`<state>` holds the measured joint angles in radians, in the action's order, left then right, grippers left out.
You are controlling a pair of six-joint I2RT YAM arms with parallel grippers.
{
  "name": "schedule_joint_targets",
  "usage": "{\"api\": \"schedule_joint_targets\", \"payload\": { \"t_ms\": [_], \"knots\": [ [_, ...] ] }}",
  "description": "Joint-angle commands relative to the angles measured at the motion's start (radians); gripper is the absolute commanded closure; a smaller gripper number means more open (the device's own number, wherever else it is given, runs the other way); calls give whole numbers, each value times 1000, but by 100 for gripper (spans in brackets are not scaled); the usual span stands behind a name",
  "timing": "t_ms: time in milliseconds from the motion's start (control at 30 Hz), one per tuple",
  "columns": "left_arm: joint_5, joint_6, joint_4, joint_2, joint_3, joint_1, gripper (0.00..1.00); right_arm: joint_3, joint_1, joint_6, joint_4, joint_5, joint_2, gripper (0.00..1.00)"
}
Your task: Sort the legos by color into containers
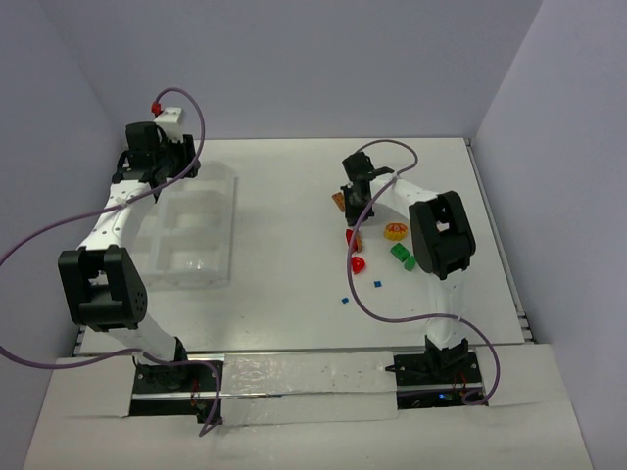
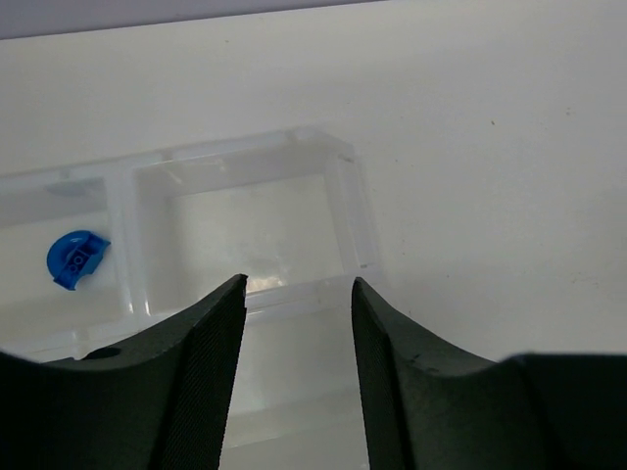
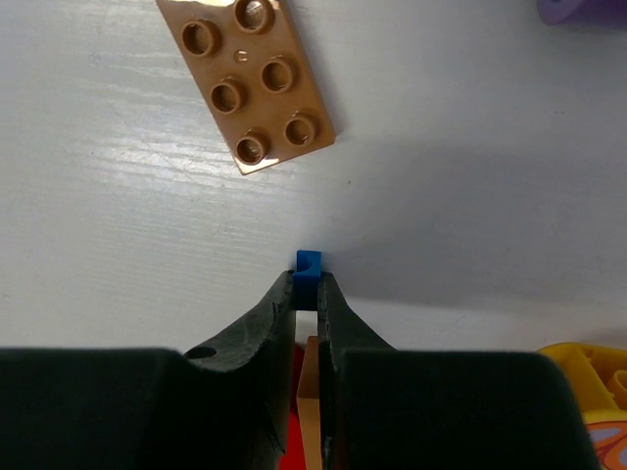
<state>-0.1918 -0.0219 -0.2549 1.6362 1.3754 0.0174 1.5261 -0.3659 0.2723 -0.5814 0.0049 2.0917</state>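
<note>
The right end effector (image 3: 307, 286) is clamped on a tiny blue lego (image 3: 310, 265). The divided tray (image 1: 231, 220) lies well apart to its left across the desk (image 1: 294, 245), by the left end effector (image 2: 297, 294), which is spread apart.

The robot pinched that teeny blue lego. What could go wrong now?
The right tool grips the tiny blue piece only at its very tips, so it might pop out. The tray sits far across the table, a long carry. The left tool hangs open over that tray, so the two tools could bump there.
</note>
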Motion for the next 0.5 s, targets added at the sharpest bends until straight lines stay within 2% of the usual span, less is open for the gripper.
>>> {"api": "schedule_joint_targets", "payload": {
  "t_ms": [0, 100, 267, 333, 467],
  "knots": [
    [-109, -8, 42, -59, -26, 4, 44, -23, 6, -34, 7, -58, -83, 100],
    [-184, -12, 40, -85, -41, 3, 42, -44, 10, -62, 12, -115, -131, 100],
    [-465, 30, 34, -120, -63, 3, 40, -53, 41, -134, 26, -326, -246, 100],
    [-612, 111, 85, -142, -100, -2, 38, -36, 61, -132, 34, -526, -284, 100],
    [-705, 108, 137, -186, -194, -56, 35, -14, 67, -129, 56, -813, -320, 100]
  ]
}}
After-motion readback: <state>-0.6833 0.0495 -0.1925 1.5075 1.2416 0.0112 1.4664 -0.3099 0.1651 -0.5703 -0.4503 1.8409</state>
